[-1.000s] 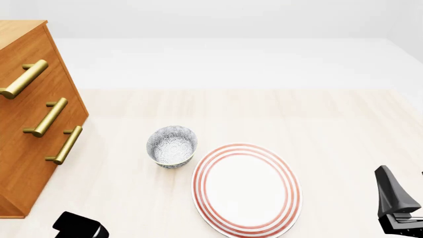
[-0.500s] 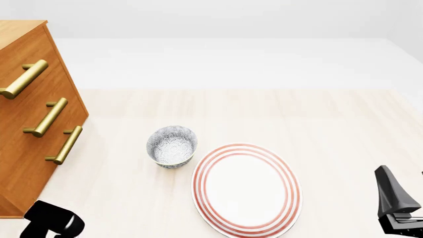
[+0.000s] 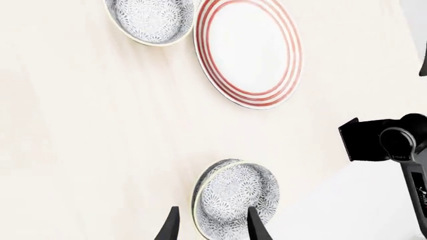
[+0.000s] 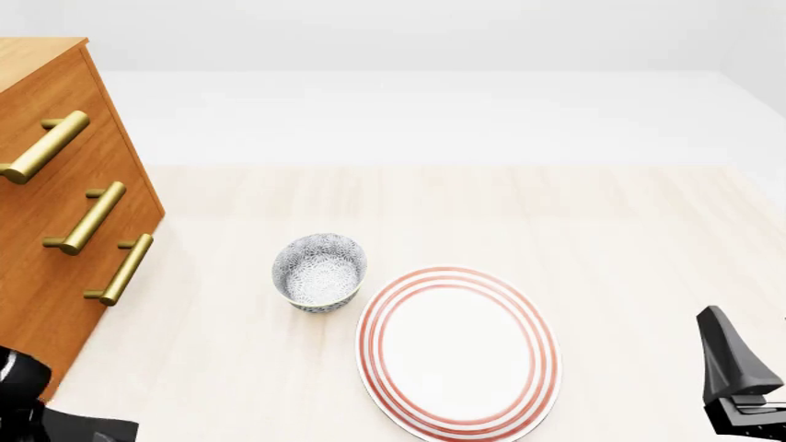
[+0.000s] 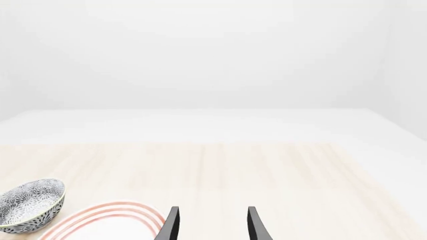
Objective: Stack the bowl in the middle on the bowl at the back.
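Observation:
The bowl at the back, speckled grey and white, stands left of centre on the table and also shows in the left wrist view and the right wrist view. The bowl in the middle shows only in the left wrist view, close to the table's front edge and below the front view's frame. My left gripper is open just over it, one finger outside its rim and the other over its inside. My right gripper is open and holds nothing, low at the right of the table.
A white plate with red rings lies in front and right of the back bowl. A wooden drawer cabinet with brass handles stands at the left. The right arm crosses the left wrist view. The left arm shows at the bottom-left corner.
In the front view the left arm's black body has slid leftward along the bottom edge into the corner. The right gripper, bowl and plate have not moved.

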Available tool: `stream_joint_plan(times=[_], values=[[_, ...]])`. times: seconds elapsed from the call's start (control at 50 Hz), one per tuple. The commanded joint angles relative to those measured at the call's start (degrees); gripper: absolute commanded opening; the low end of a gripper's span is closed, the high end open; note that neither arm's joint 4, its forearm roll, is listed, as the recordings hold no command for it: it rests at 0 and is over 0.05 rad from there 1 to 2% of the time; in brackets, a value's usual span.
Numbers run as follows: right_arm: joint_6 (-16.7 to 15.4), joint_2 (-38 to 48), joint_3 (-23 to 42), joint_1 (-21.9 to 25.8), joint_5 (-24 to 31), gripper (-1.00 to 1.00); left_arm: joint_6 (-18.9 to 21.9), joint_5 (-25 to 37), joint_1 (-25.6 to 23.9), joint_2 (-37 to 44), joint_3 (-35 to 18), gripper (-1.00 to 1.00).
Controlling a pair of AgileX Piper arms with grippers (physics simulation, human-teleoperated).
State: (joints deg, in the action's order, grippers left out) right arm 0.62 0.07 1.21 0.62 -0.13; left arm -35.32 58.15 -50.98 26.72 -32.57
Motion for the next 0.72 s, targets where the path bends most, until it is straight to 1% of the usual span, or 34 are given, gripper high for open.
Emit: stream_joint_plan(times=[0.02,0.1,0.2,0.22,0.24,0.28,0.3,0.44,0.52,0.56,0.62,0.64,0.72], values=[[-0.76,0.01,0.99,0.83,0.29,1.0,1.98,4.31,4.5,-3.85,-6.45,1.0],[-0.48,0.0,2.19,0.76,1.1,1.0,2.76,6.51,7.72,-5.59,-9.63,1.0],[0.29,0.0,4.2,0.33,2.31,1.0,3.24,7.66,9.46,-6.8,-12.21,1.0],[0.97,0.0,5.56,-0.28,3.05,1.0,3.59,8.06,10.44,-7.43,-13.72,1.0],[0.97,0.0,5.56,-0.28,3.05,1.0,3.59,8.07,10.44,-7.43,-13.73,1.0],[1.44,-0.02,7.02,-0.62,4.08,1.0,4.51,8.73,12.15,-8.05,-15.48,1.0],[1.61,-0.03,7.63,-0.71,4.5,1.0,3.99,8.91,12.48,-8.39,-15.74,1.0],[3.05,0.07,11.95,-1.42,6.94,1.0,4.44,9.57,16.8,-9.65,-21.0,1.0],[3.73,-0.02,13.37,-2.12,7.71,1.0,4.05,9.83,18.66,-10.99,-22.14,1.0],[4.02,0.01,13.87,-2.44,7.89,1.0,4.99,9.82,19.86,-11.41,-23.06,1.0],[4.37,0.02,14.39,-2.74,8.09,1.0,4.63,9.6,21.49,-12.26,-23.94,1.0],[4.41,0.03,14.48,-2.74,8.12,1.0,4.12,9.61,21.89,-12.58,-23.75,1.0],[4.62,0.0,14.7,-2.55,8.26,1.0,4.53,9.17,23.68,-13.36,-23.89,1.0]])
